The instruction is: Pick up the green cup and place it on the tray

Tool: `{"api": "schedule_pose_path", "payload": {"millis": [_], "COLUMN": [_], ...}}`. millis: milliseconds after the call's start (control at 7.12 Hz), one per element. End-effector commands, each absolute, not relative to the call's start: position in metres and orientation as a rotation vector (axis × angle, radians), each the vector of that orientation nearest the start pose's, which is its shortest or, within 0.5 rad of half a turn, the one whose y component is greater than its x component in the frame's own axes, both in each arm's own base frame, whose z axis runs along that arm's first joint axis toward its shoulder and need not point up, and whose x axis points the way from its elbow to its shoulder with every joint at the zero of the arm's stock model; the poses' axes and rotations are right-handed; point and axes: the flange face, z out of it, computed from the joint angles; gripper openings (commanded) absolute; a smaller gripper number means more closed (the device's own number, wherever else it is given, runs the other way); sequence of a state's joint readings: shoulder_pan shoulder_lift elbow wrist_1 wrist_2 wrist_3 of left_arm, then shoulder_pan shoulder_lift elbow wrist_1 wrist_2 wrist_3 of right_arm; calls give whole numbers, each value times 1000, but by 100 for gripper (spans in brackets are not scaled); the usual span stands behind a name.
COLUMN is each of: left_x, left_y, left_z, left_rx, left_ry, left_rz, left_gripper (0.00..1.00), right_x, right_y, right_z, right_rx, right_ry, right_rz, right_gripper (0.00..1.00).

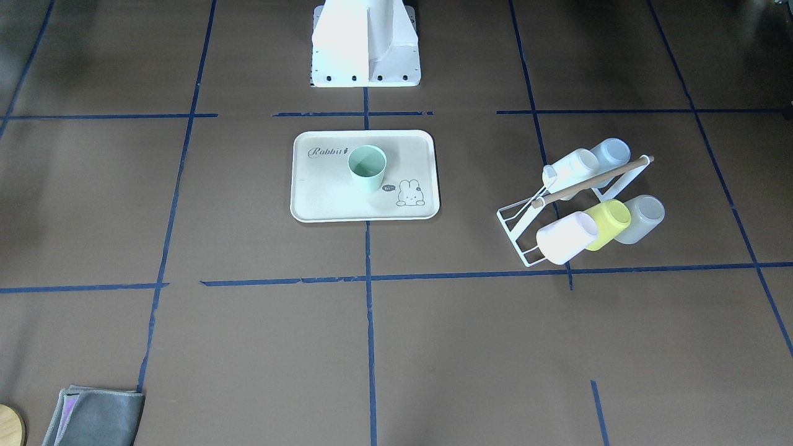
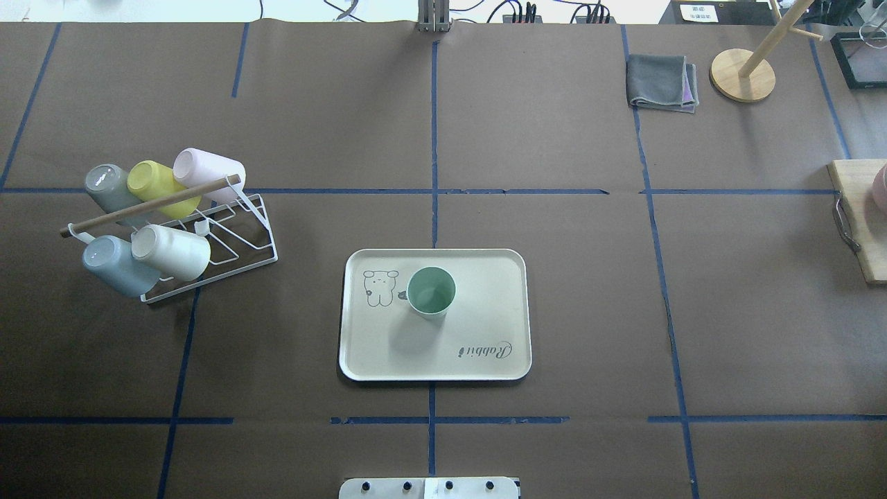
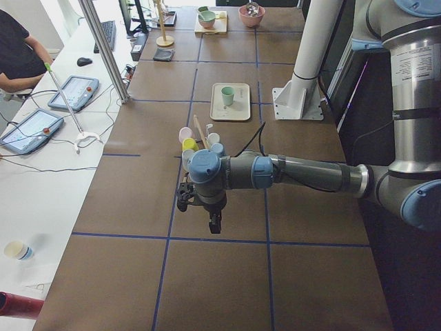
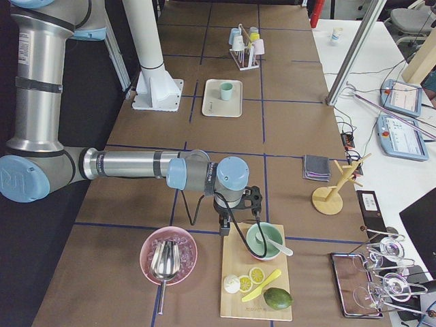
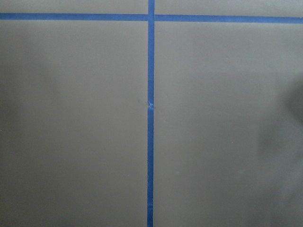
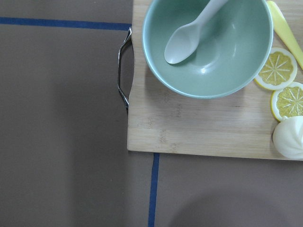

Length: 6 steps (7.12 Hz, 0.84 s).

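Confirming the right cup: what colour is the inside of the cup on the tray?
The cup is teal-green inside, mint outside; clearest in the overhead view.

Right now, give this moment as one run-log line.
green cup: upright on tray | left gripper: far from cup, open | right gripper: far from cup, open

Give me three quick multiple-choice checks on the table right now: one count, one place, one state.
1. How many cups hang on the wire rack? A three; B five; C seven.
2. Where is the green cup? A on the wire rack; B on the tray; C on the bare table.
3. How does the green cup sit? A upright, mouth up; B upside down; C on its side.

Answers: 1 B, five cups count out in the overhead view. 2 B, it stands inside the tray's rim. 3 A, its open mouth and inside show from above.
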<state>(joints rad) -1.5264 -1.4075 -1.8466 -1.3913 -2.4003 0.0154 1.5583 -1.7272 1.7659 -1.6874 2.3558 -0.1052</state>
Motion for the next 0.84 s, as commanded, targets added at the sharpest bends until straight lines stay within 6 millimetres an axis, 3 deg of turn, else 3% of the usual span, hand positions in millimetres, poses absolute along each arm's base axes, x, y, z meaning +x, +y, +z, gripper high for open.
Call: {"api": "schedule_pose_path", "payload": {"millis": [0,421,702], "left_x": [-41,-36,-36], "left_y": [-419,-420,-419], "left_z": [613,606,604], "left_rx": [-77,-68,-71], "left_ry": [829,829,828], "left_rz": [31,46,44], "left_gripper": [100,100,100], "right_x": [58,57,57], "right_y": [-422,-425,-421], "right_z": [647,627,632], "right_rx": [-41,-3,-14], "right_ry": [-779,-789,-788], "right_rz": [-78,-90,-88], "right_gripper": [100,100,100]}}
